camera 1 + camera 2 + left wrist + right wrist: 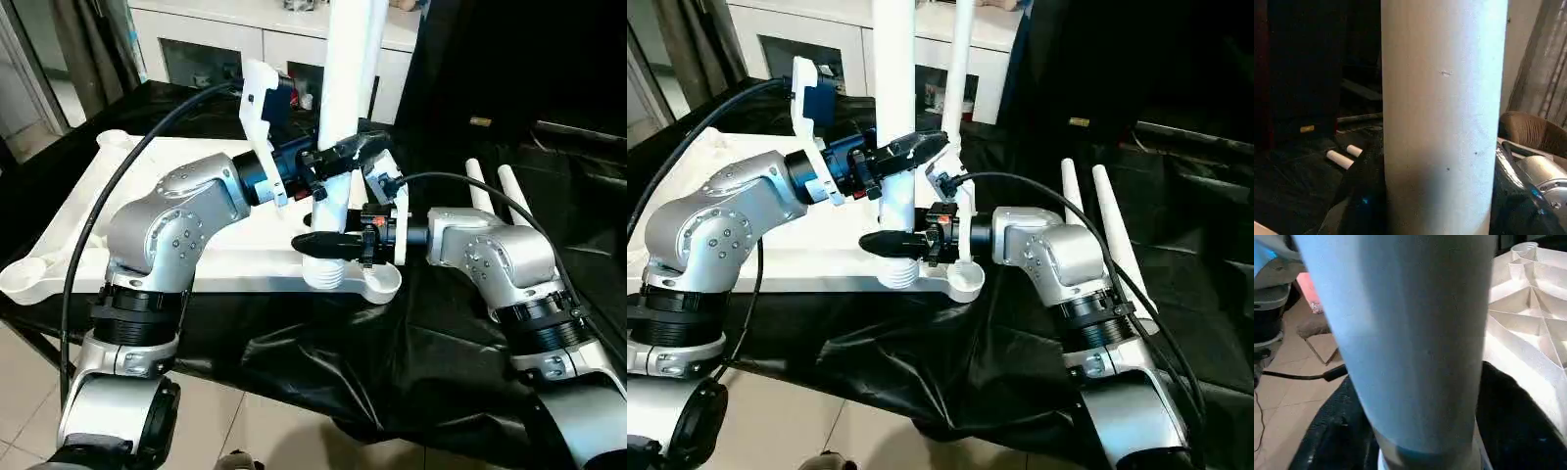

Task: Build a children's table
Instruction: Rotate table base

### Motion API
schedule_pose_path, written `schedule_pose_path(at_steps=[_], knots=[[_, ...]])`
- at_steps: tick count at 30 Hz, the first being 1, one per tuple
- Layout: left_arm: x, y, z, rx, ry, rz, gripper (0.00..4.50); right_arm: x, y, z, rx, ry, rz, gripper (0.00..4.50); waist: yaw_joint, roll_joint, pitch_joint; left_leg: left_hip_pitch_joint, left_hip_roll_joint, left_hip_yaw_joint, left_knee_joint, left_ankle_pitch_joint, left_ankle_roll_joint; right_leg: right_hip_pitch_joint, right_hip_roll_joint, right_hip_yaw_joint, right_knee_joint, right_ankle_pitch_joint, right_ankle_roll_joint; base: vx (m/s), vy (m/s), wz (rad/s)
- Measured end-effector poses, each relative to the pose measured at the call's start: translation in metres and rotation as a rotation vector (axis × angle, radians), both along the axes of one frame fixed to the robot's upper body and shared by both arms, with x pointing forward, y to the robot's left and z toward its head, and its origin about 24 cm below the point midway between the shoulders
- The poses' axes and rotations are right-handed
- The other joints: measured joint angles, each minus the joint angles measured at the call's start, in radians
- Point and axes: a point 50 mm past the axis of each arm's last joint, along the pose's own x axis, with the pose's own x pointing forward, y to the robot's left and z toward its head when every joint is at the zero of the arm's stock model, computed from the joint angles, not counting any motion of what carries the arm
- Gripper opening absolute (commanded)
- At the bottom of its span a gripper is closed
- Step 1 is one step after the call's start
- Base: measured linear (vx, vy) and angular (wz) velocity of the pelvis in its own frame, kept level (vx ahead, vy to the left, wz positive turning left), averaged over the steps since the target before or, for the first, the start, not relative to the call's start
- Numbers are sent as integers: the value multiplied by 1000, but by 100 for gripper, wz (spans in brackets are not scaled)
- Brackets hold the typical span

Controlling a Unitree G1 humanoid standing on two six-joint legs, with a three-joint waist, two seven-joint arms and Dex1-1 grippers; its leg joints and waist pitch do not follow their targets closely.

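The white tabletop (118,196) lies ribbed side up on a black-draped surface. A white leg (353,78) stands upright at its near right end. The leg's ribbed lower end (328,276) sits just left of the round corner socket (384,284). My left gripper (338,157) is shut on the leg partway up. My right gripper (328,243) is shut on the same leg lower down, just above the ribbed end. The right wrist view has the leg (1410,333) close between dark fingers (1337,431), with tabletop ribs (1528,318) beside it. Behind it stands a second upright leg (960,59).
Two spare white legs (500,191) lie side by side on the black cloth to the right, behind my right arm. A white cabinet with glass doors (225,39) stands behind the table. The cloth hangs over the near table edge (323,382). A black cable (108,196) loops over my left arm.
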Motion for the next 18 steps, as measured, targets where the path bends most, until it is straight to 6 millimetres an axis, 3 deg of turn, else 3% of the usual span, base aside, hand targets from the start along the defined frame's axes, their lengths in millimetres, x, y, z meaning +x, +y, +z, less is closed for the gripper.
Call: schedule_pose_path(at_steps=[9,11,18], knots=[[1,2,0,-4,8,7,184,-1,3,0,6,-15,14,207,1,0,0,0,0,0,0,0,0,0,0,0,0,0,0,0,0,0],[1,2,0,-3,8,14,254,0,3,0,4,-19,13,206,0,0,0,0,0,0,0,0,0,0,0,0,1,0,0,0,0,0],[5,2,4,-75,-8,75,299,4,7,0,40,-34,-42,199,0,0,0,0,0,0,0,0,0,0,0,0,1,0,0,0,0,0]])
